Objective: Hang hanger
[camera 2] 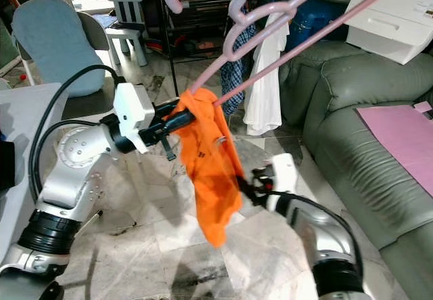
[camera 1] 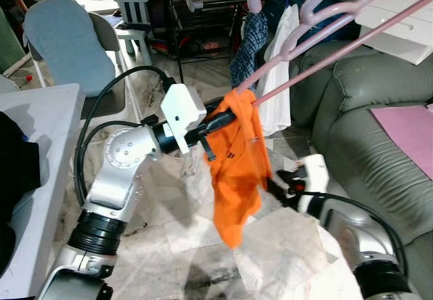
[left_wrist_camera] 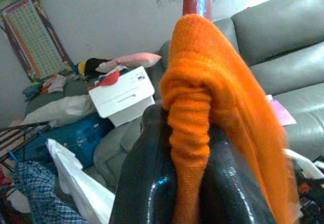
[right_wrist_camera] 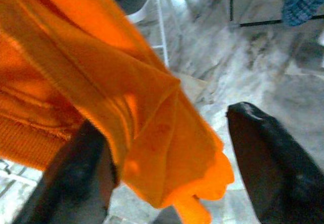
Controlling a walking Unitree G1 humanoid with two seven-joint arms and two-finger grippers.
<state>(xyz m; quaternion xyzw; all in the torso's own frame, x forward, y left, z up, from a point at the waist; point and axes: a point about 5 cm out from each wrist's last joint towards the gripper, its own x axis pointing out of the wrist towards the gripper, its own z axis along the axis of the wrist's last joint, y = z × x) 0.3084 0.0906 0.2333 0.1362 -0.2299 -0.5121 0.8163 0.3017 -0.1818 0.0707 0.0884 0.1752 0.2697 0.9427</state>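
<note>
Where the orange garment (camera 1: 235,171) bunches over the tip of the pink hanger (camera 1: 318,46), you cannot see the hanger's end at all, and its far side runs out of the head views at the upper right; your left gripper (camera 1: 229,117) is buried in the top of that cloth, and the left wrist view shows its two black fingers (left_wrist_camera: 147,183) pressed together on an orange fold, with a red rod rising behind it; your right gripper (camera 1: 277,181) sits low beside the hanging cloth, mostly in plain sight in the head views, while the right wrist view shows its fingers (right_wrist_camera: 271,158) spread wide with a loose orange fold lying between them, resting against one finger only; the garment hangs free above the tiled floor (camera 1: 183,246); behind it a dark rack (camera 1: 203,9) carries a checked blue cloth (camera 1: 249,39) and a white one (camera 1: 279,76); on the grey sofa (camera 1: 358,110) lies a white box (camera 1: 406,22), partly cut off.
</note>
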